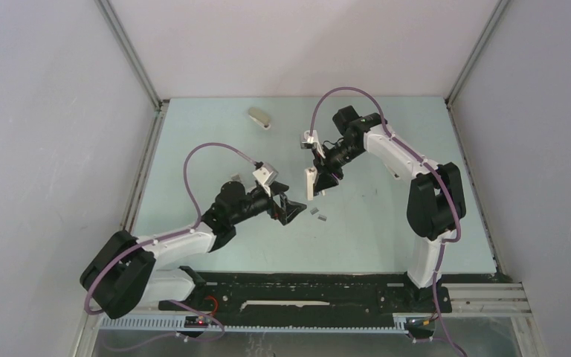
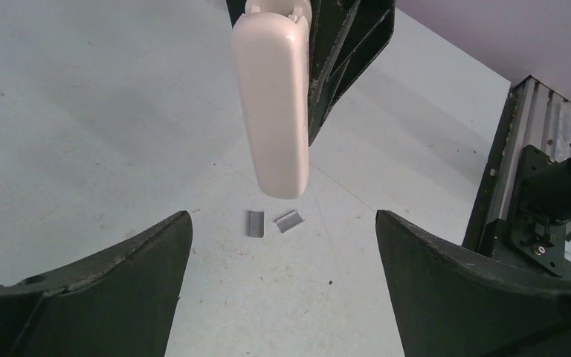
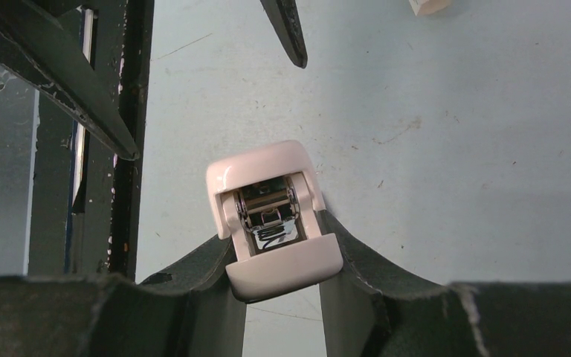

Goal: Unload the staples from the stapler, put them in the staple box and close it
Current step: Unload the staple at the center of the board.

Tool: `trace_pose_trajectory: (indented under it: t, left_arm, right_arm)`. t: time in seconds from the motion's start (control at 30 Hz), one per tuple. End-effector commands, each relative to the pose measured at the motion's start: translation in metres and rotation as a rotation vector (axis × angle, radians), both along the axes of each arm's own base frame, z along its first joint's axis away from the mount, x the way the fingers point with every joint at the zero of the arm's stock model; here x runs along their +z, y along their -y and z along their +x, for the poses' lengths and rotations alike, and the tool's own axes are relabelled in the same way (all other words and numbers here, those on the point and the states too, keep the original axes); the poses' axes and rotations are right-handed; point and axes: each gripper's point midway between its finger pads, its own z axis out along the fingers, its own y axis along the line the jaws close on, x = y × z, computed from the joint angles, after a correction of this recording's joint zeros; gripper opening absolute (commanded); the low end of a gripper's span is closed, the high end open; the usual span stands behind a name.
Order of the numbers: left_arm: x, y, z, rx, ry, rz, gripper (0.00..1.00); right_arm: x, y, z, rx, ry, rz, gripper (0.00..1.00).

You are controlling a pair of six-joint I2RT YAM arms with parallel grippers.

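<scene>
At the near edge, a black rail (image 1: 297, 286) carries both arm bases. Beyond it the left tool (image 1: 294, 208) hangs well above the pale worktop (image 1: 386, 230), its fingers spread wide with nothing between them. Just past its tips lie the staples (image 2: 255, 223), two short grey strips side by side on the bare surface. There is open room all round them, and they lie well apart from the side walls (image 1: 59, 149). Just beyond, the right tool (image 3: 279, 249) pinches one white stapler (image 3: 275, 216), held on end with one end pointing down at the worktop. The left wrist view shows only its smooth back. The right wrist view alone shows the metal works between its two white shells. Farthest off, near the back wall, one beige object (image 1: 260, 117) lies alone.
</scene>
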Motion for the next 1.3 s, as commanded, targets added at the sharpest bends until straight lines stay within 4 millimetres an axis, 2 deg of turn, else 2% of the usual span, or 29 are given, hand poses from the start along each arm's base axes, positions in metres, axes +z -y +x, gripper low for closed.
trace_pose_trajectory:
  t: [0.0,0.8,1.27]
  left_arm:
    - [0.028,0.012,0.007,-0.017,0.09,-0.053,0.98]
    - [0.029,0.015,0.005,-0.034,0.11,-0.059,0.99]
    - [0.031,0.032,0.006,-0.107,0.114,-0.062,0.96]
  right_arm:
    - [0.023,-0.004,-0.006,0.009,0.031,0.053,0.0]
    - [0.028,-0.007,-0.011,0.02,0.023,0.07,0.0]
    - [0.031,-0.01,-0.013,0.027,0.012,0.086,0.0]
